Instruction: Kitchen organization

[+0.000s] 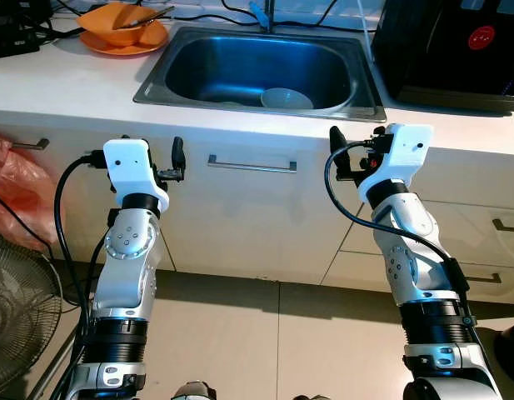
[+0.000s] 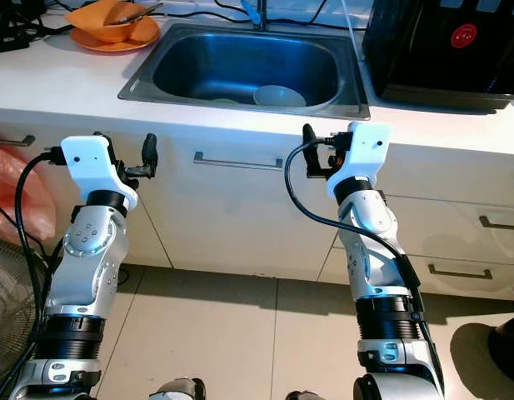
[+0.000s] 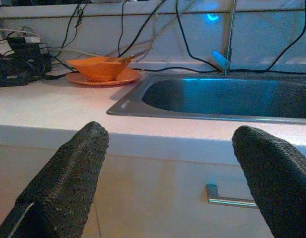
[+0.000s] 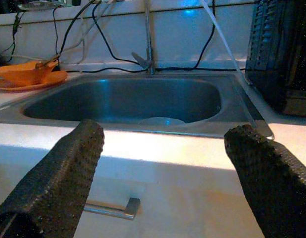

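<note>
both arms are raised in front of the cabinet, level with the counter edge. the left gripper (image 3: 167, 163) has its jaws spread wide with nothing between them, pointing at the counter (image 1: 65, 83). past its jaws and off toward the left finger sits an orange bowl (image 1: 115, 23) on an orange plate (image 1: 144, 40), with a utensil resting in the bowl; what else the bowl holds i cannot tell. the right gripper (image 4: 162, 163) is also released, jaws apart and empty, aimed straight at the steel sink (image 1: 240, 62). down in the sink, beyond the gap between its jaws, lies a pale bowl (image 1: 286, 98), looking empty. a drawer handle (image 1: 252, 164) runs below the jaws. a black appliance (image 1: 456, 50) stands beyond the right finger.
</note>
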